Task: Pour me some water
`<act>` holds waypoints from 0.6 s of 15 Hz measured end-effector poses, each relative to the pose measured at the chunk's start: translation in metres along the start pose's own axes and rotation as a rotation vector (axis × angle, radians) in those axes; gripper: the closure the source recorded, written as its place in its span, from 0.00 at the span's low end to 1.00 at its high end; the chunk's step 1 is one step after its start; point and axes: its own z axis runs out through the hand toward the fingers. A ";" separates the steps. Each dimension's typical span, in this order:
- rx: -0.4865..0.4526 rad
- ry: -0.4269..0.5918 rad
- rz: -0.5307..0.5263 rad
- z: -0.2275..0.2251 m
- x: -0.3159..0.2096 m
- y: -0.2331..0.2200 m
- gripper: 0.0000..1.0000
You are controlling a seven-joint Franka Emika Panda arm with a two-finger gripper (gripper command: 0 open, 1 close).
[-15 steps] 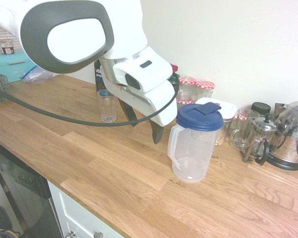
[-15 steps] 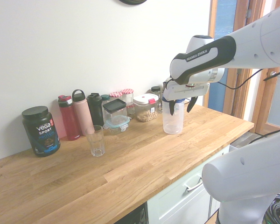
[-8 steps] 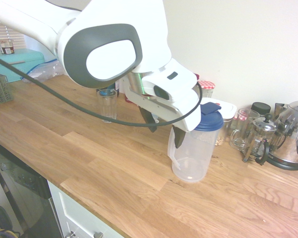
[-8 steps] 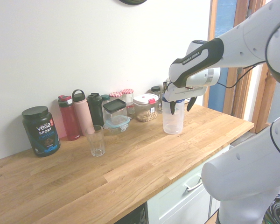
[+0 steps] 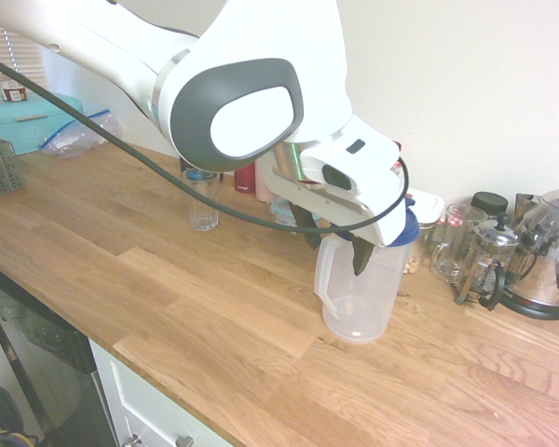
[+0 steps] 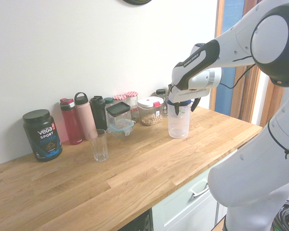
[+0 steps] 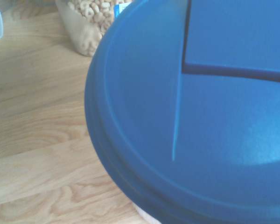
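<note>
Your wooden counter [image 5: 196, 307] ran the whole width of both outside views; you had the white arm [image 5: 242, 102] reaching down over its back half, and in the first exterior view that arm filled the upper middle of the picture; the clear plastic pitcher [image 5: 354, 293] stood upright on the counter at about 4 o'clock from the arm's big grey joint, with its handle turned toward 9 o'clock and little or nothing visible inside it; you could see its blue lid [image 7: 196, 116] filling most of the wrist view, with a raised flap on it and wood grain beside it; the gripper [image 5: 334, 244] hung right over that lid with its two dark fingers [image 5: 360, 256] spread apart, one to each side of the pitcher's handle, and you could not tell from these views whether either finger touched the plastic; the empty drinking glass [image 6: 98, 145] stood upright well apart from the pitcher, at 9 o'clock from it in the second exterior view; behind the glass, along the wall, you had a black protein tub [image 6: 42, 134], a red bottle [image 6: 70, 121], a pink bottle [image 6: 85, 116] and a dark bottle [image 6: 98, 113]; a cereal jar [image 6: 151, 111] with a white lid stood just behind the pitcher.
</note>
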 end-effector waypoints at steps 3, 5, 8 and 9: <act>0.000 0.001 0.000 0.001 0.001 0.000 1.00; 0.000 0.001 0.000 0.001 0.001 0.000 1.00; 0.000 0.001 -0.001 0.001 0.000 -0.001 1.00; 0.000 0.001 -0.002 0.001 0.000 -0.001 1.00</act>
